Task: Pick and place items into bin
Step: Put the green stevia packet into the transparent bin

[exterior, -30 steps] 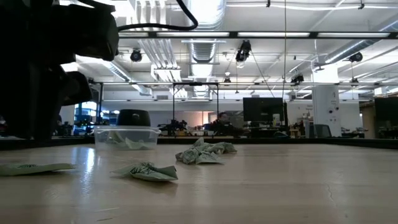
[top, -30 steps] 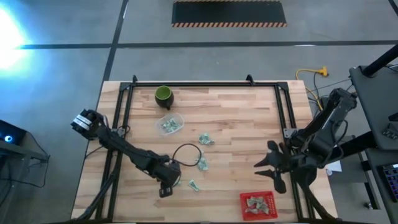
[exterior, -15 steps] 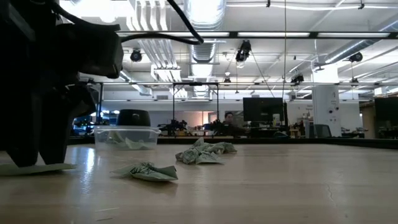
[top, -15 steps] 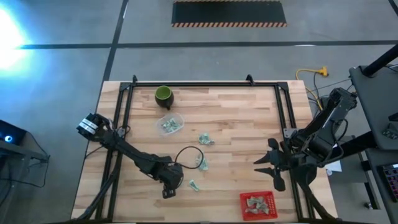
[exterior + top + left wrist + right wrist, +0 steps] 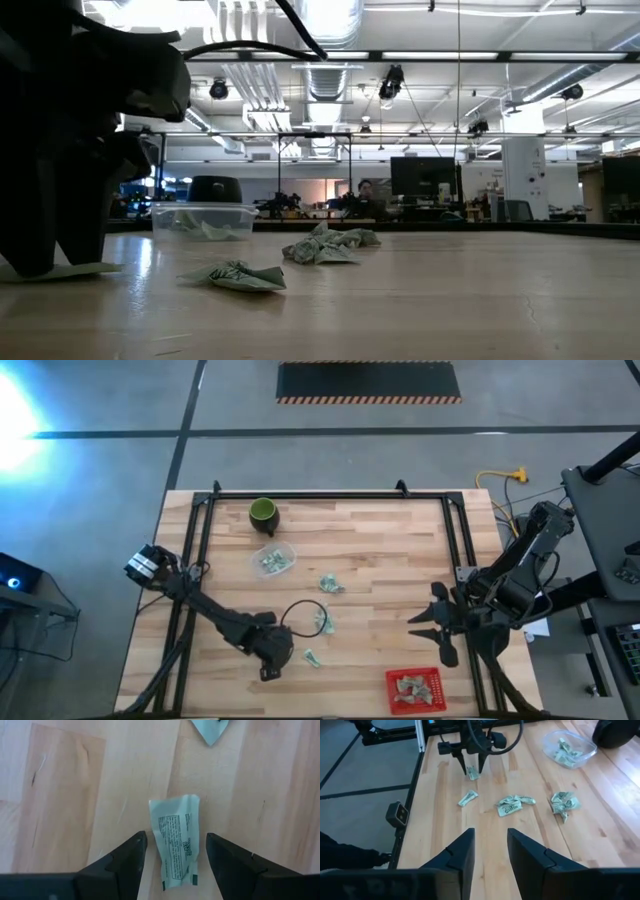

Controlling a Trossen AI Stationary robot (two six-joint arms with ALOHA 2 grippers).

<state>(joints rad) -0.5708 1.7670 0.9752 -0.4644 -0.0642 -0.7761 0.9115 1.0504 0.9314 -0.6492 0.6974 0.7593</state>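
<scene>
While the left gripper (image 5: 268, 672) sits low over the near-left part of the wooden surface (image 5: 380, 560) in the high view, its target is hidden beneath it; loose packets show as one just beside it (image 5: 311, 657), a small bunch near the cable loop (image 5: 325, 622) and another farther up (image 5: 331, 583), with more in a clear tub (image 5: 273, 558) beside the dark green cup (image 5: 263, 512) and several already in the one red bin (image 5: 415, 690) at the near-right edge; the right gripper (image 5: 425, 625) waits by the right rail. From the low view, the left arm's fingers stand down on a flat packet (image 5: 75, 269), with a folded one (image 5: 235, 275) and a crumpled cluster (image 5: 330, 243) beyond, and a person sits far off in the room. Through the left wrist view, the fingers (image 5: 127, 857) are spread on either side of a single flat packet (image 5: 177, 840), neither touching it; a good grasp would centre the packet between them, press the tips to the wood and close across its narrow width so it buckles up instead of sliding out. Seen from the right wrist view, the right fingers (image 5: 460, 852) stand partly apart and hold nothing; I count roughly four loose heaps there, though packets within each heap cannot be told apart.
</scene>
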